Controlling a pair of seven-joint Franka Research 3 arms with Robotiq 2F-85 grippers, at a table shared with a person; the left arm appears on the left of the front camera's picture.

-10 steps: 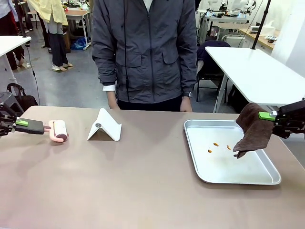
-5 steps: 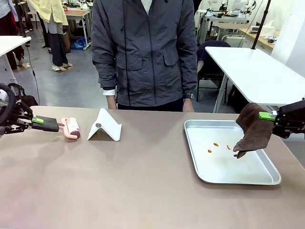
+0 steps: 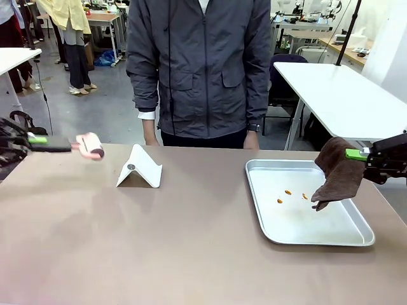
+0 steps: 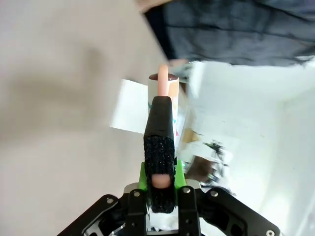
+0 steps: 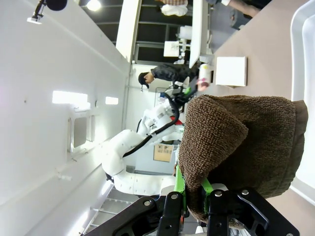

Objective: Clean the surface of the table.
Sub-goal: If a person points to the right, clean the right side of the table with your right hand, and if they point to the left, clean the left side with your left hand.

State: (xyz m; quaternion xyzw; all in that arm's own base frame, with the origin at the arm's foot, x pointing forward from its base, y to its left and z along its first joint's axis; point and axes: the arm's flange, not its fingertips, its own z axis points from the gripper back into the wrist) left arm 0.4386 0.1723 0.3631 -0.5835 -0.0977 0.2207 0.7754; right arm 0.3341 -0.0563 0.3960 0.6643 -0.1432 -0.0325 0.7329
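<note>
Left gripper (image 3: 39, 141): clamped on what seems a pink roller (image 3: 89, 146), blurred, at the table's (image 3: 159, 248) far left.
Right gripper (image 3: 365, 154): clamped on a brown cloth (image 3: 337, 170) over the tray's (image 3: 318, 239) right side.

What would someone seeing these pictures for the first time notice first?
Most striking is the brown towel hanging from the right gripper above the right side of the steel tray, which holds a few orange crumbs. At the far left of the table, the left gripper holds a pink lint roller. A person in a grey jacket stands at the far side.

Bright even light; blurry left-wrist view
</note>
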